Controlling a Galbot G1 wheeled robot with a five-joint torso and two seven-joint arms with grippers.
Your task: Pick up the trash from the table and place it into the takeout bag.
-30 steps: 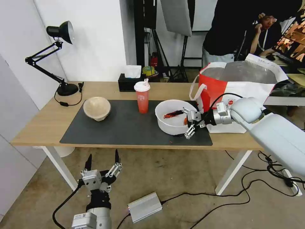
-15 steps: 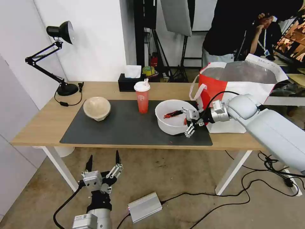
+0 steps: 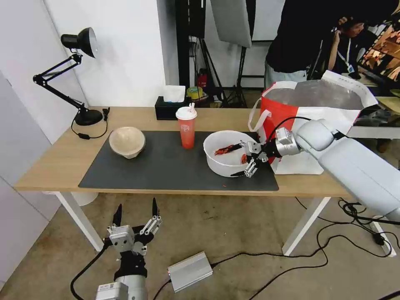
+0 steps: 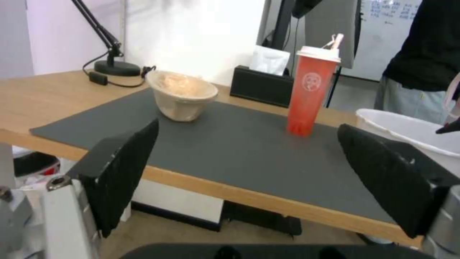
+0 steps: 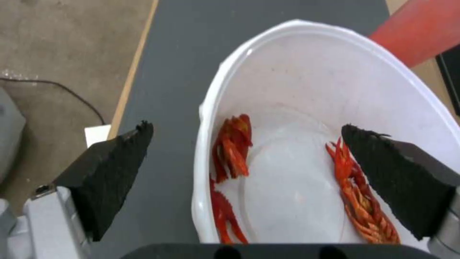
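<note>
**Jaws astride the bowl rim**

Table (image 3: 54, 166) carries a grey mat (image 3: 166, 166); the takeout bag (image 3: 291, 112) stands just beside the white bowl (image 3: 221, 164). Right wrist view reveals crayfish scraps (image 5: 232, 147) inside. Right gripper (image 3: 241, 159) gapes wide, straddling the rim (gripping nothing). Left gripper (image 3: 135, 208) hangs open in front of the table.

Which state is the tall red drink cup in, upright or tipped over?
Upright. The red drink cup stands on its base on the dark grey mat, white lid on top.
</note>
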